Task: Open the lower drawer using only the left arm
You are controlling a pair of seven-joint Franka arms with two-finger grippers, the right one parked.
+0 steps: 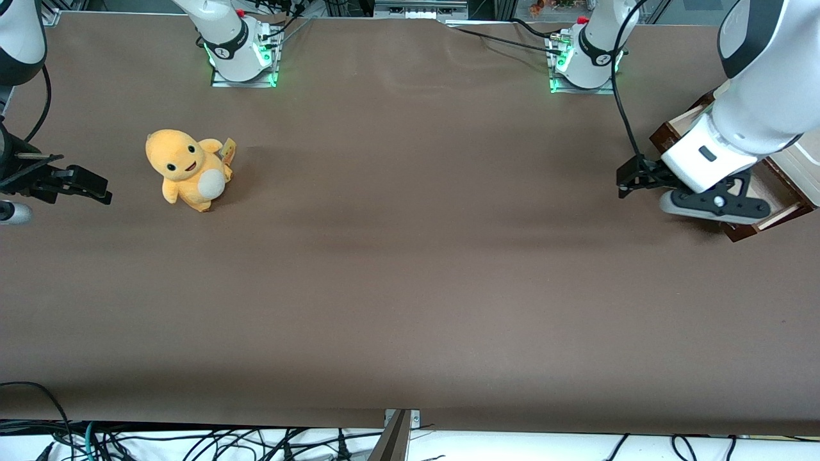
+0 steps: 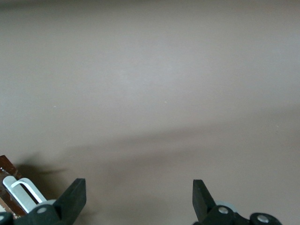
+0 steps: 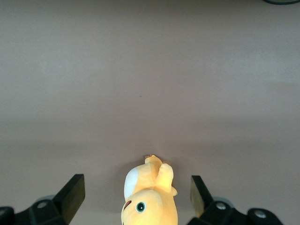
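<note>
Your left arm (image 1: 756,96) was way out at the working arm's end of the desk (image 1: 410,288), reaching down over the drawer unit at that edge. Its gripper (image 1: 631,179) hung high over the brown desk surface, just beside the lower drawer (image 1: 778,202), on the side toward the middle of the desk. In the wrist view the gripper (image 2: 139,199) had its two black fingers (image 2: 75,197) spread wide with only bare desk between them, pinching nothing at all. Look at the drawer: the lower drawer stood pulled out of the unit, dark brown walls showing around a pale floor, with the white wrist and the grey camera mount covering much of it from the front. Its silver bar handle (image 2: 23,192) showed in the wrist view right next to one finger, set on the brown drawer front (image 2: 5,168), but apart from the finger, not between the two. You could not tell from these views how far out the drawer stood. Well away, toward the parked arm's end of the desk, an orange plush toy (image 1: 189,169) lay on the cloth, nearer the robot bases than the front edge.
</note>
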